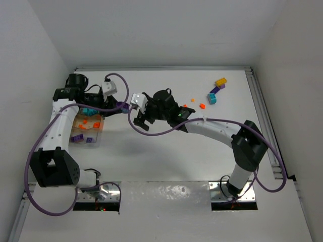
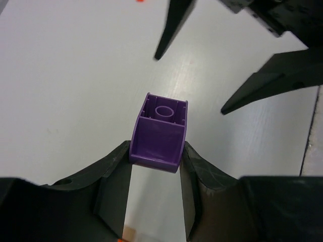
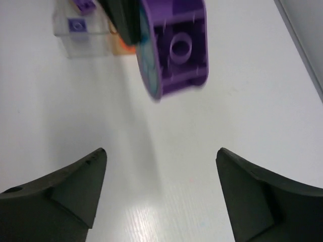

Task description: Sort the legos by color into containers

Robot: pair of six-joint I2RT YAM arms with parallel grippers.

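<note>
Purple brick [image 2: 159,132] clamped in the left gripper [image 2: 157,154], hollow underside showing.
It is pinched at its sides between both fingers, above the white table [image 1: 166,161]. The right gripper [image 3: 160,151] faces it just beside, jaws spread wide and empty. The clear tray [image 1: 99,133] sits nearby to the left; loose legos [image 1: 212,98] lie far right.

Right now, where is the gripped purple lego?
Left wrist view: the purple lego is clamped in the left end effector, facing the open right end effector; overhead, just right of the clear tray.
</note>
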